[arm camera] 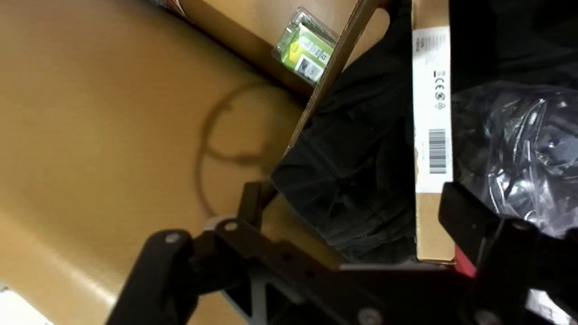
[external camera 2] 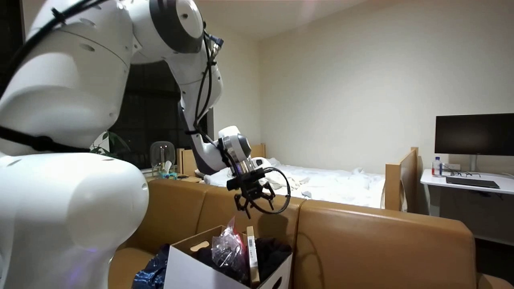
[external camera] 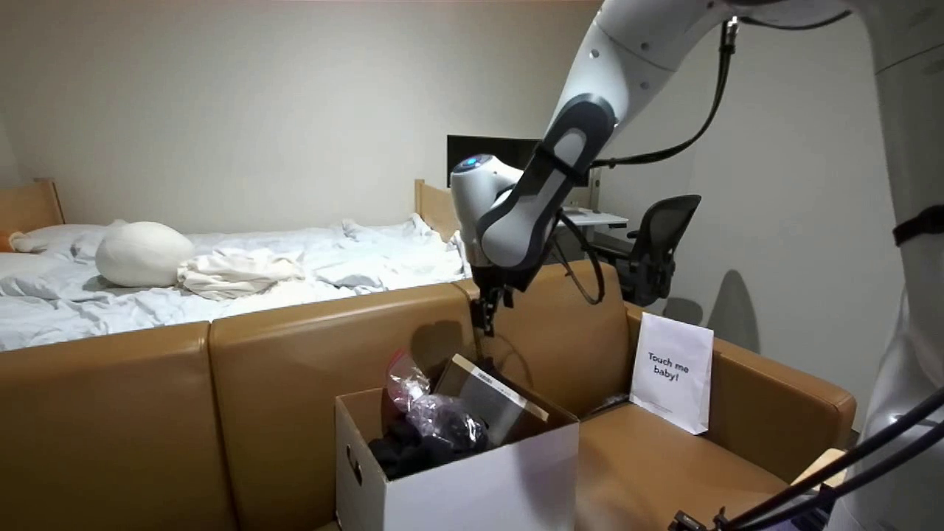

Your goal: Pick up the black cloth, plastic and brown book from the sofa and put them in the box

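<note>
Black cloth (external camera 2: 273,257), plastic (external camera 2: 229,253) and brown book (external camera 2: 252,251) are sitting in the box (external camera 2: 188,269), book standing on edge; I'm seeing the gripper (arm camera: 354,198) hovering above, jaws spread.

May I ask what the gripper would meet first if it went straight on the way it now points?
Most likely the black cloth at the edge of the box, though depth is unclear.

White cardboard box (external camera: 479,494) is seen below the gripper (arm camera: 355,203), beside the back of the tan-brown leather sofa (external camera: 324,343). Contained in it: matte black fabric cloth (arm camera: 356,162), crumpled, centred under the gripper; flat tan-brown book (arm camera: 432,122), white barcode label up, tilted on edge, offset sideways; glossy see-through red-tinted plastic wrapper (arm camera: 524,155), crumpled, offset further.
</note>
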`<state>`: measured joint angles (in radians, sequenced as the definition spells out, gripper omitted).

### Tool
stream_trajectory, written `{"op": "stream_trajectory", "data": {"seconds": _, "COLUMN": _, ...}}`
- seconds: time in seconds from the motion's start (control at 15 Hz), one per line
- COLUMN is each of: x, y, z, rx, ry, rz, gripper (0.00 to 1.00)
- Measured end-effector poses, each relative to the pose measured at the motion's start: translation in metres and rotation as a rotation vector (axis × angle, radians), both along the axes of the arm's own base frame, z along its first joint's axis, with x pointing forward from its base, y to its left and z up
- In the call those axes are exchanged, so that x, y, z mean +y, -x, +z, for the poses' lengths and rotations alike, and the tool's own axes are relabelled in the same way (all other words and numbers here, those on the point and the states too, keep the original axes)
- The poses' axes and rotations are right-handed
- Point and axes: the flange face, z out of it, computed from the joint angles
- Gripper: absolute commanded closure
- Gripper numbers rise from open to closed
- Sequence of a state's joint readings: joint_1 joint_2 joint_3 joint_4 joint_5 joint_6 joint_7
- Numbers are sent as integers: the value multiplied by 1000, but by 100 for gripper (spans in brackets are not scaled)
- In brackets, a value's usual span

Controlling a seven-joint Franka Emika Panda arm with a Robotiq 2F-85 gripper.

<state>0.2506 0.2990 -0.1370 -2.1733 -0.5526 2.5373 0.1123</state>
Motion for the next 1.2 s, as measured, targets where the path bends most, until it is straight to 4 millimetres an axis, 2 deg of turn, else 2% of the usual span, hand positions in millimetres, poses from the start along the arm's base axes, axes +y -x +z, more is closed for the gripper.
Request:
{"op": "stream_trajectory", "data": {"seconds": 0.13, "x": -24, "y": 19, "z": 29, "rx": 20, "ry": -29, "rz": -91, "gripper": 0}}
{"op": "stream_trajectory", "data": {"seconds": 0.27, "x": -61, "y": 38, "z": 52, "rx": 50, "ry": -93, "rz": -182, "gripper": 0}}
{"op": "stream_trajectory", "data": {"seconds": 0.4, "x": -103, "y": 56, "z": 68, "rx": 65, "ry": -204, "rz": -231, "gripper": 0}}
{"op": "stream_trajectory", "data": {"seconds": 0.53, "x": -135, "y": 75, "z": 80, "rx": 72, "ry": -313, "rz": -247, "gripper": 0}}
{"op": "stream_trajectory", "data": {"seconds": 0.93, "x": -211, "y": 132, "z": 126, "rx": 222, "ry": -446, "rz": -287, "gripper": 0}}
{"op": "stream_trajectory", "data": {"seconds": 1.07, "x": -231, "y": 145, "z": 135, "rx": 253, "ry": -453, "rz": -321, "gripper": 0}}
{"op": "stream_trajectory", "data": {"seconds": 1.2, "x": -243, "y": 151, "z": 138, "rx": 261, "ry": -455, "rz": -342, "gripper": 0}}
